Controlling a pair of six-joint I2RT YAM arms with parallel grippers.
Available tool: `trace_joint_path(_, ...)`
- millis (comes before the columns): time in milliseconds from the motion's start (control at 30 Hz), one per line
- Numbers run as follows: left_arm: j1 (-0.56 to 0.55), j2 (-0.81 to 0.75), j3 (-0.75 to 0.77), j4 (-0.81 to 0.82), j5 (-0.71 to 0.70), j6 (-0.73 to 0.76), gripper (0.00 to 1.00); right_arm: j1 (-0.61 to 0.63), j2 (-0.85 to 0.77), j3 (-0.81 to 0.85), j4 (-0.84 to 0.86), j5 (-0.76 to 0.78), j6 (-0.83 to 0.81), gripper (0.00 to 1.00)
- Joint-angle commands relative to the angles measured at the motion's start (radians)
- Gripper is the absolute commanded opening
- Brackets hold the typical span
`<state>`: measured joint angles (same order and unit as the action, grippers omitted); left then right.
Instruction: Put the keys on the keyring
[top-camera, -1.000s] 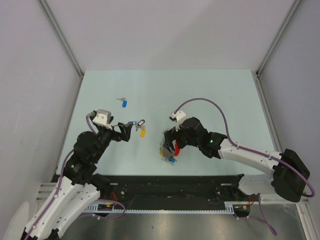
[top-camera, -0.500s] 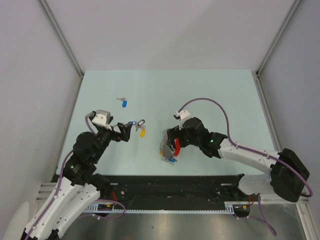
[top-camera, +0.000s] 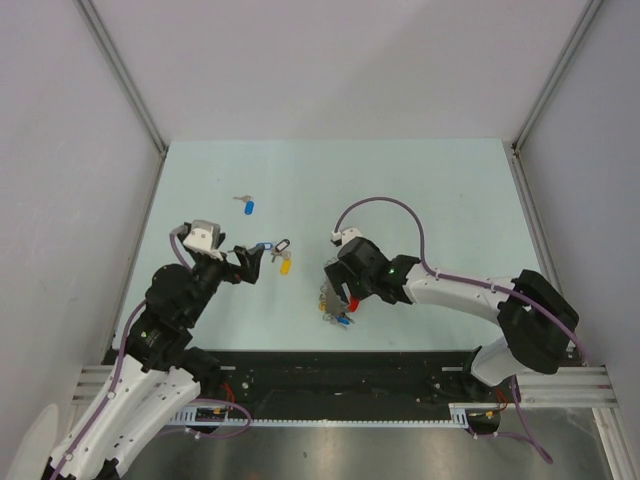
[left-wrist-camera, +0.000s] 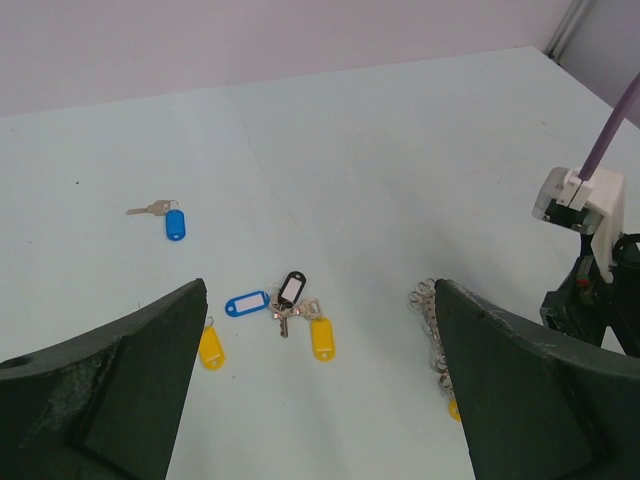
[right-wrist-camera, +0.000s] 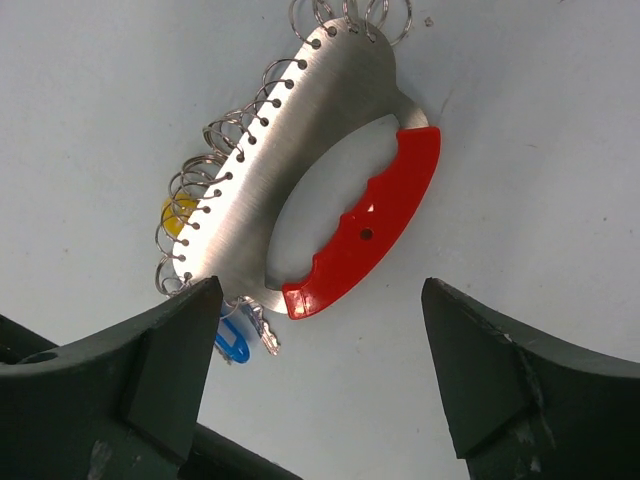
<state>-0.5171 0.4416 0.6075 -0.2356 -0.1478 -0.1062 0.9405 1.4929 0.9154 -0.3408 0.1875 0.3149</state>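
Observation:
The keyring (right-wrist-camera: 300, 170) lies flat on the table, a silver metal plate edged with wire loops and a red plastic grip (right-wrist-camera: 372, 222). A blue-tagged key (right-wrist-camera: 232, 343) and a yellow tag (right-wrist-camera: 178, 215) hang on its loops. My right gripper (right-wrist-camera: 320, 290) hovers open just above the red grip's end, holding nothing. In the top view the keyring (top-camera: 351, 300) is mostly hidden under that gripper (top-camera: 337, 290). Loose keys (left-wrist-camera: 290, 305) with blue, black and yellow tags lie in a cluster ahead of my open left gripper (left-wrist-camera: 320, 300). In the top view that cluster (top-camera: 277, 252) sits right of the left gripper (top-camera: 255, 263).
One more blue-tagged key (top-camera: 247, 205) lies alone toward the back left, also seen in the left wrist view as a blue-tagged key (left-wrist-camera: 173, 220). A separate yellow tag (left-wrist-camera: 210, 347) rests beside the left finger. Grey walls enclose the pale green table (top-camera: 440, 200).
The right arm has drawn in to the left, with its wrist settling closer over the keyring. The left arm and the loose keys have not moved.

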Motion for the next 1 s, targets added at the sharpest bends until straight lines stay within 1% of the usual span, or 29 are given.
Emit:
trace_joint_path(0, 0.012, -0.009, 0.006, 0.005, -0.006, -0.015, 1.00, 0.003, 0.046, 0.066, -0.064, 0.033, 0.018, 0.84)
trace_joint_path(167, 0.012, 0.002, 0.006, 0.001, -0.015, -0.010, 1.00, 0.000, 0.108, 0.086, -0.064, 0.018, 0.013, 0.78)
trace_joint_path(400, 0.011, 0.023, 0.003, -0.002, -0.015, -0.009, 1.00, -0.009, 0.150, 0.109, -0.063, 0.000, 0.009, 0.76)
trace_joint_path(633, 0.012, 0.026, 0.005, -0.002, -0.004, -0.009, 1.00, -0.014, 0.152, 0.126, -0.083, 0.006, 0.003, 0.73)
trace_joint_path(700, 0.012, 0.026, 0.006, -0.001, 0.004, -0.009, 1.00, -0.016, 0.152, 0.131, -0.086, -0.002, 0.006, 0.68)
trace_joint_path(767, 0.011, 0.023, 0.006, -0.001, 0.008, -0.010, 1.00, -0.003, 0.158, 0.145, -0.090, -0.011, 0.006, 0.66)
trace_joint_path(967, 0.012, 0.019, 0.008, -0.001, 0.013, -0.010, 1.00, 0.056, 0.170, 0.184, -0.099, -0.028, -0.023, 0.56)
